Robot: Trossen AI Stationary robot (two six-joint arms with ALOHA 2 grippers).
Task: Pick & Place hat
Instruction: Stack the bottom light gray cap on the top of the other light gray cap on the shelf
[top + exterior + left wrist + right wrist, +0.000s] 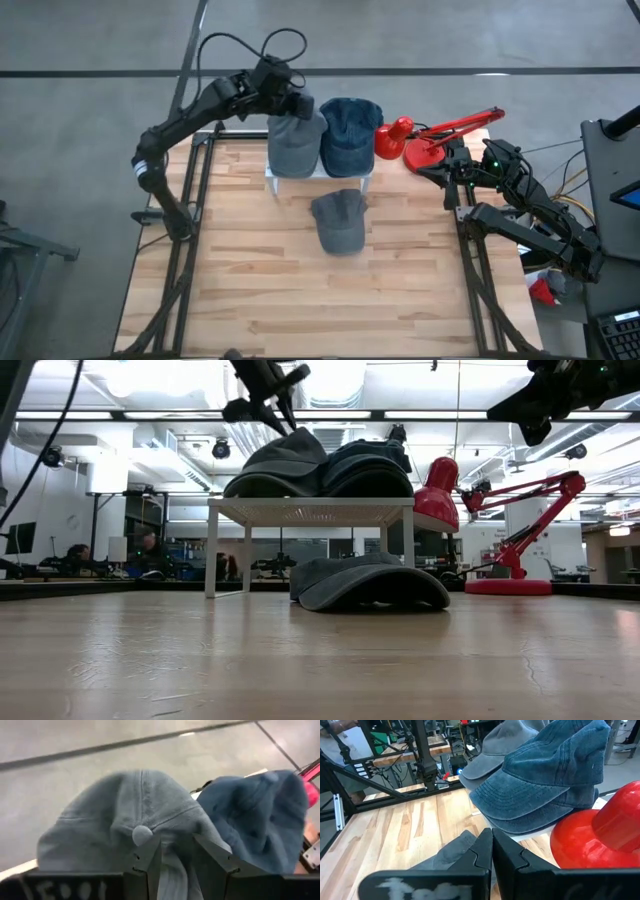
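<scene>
A light grey hat and a blue hat sit side by side on a small white rack at the table's far edge. A darker grey hat lies flat on the table just in front of the rack. My left gripper is open, right over the light grey hat's crown next to its top button; in the low view it comes down from above. My right gripper is shut and held in the air at the table's right side, touching nothing. My left gripper stands open over the light grey hat's crown, pointing down, one finger beside the top button and the other toward the blue hat, with cloth showing between them. I cannot tell whether the fingers touch the cloth.
A red desk lamp stands at the far right corner, its shade close to the blue hat and to my right gripper. The near half of the wooden table is bare. Metal frame rails run along both sides.
</scene>
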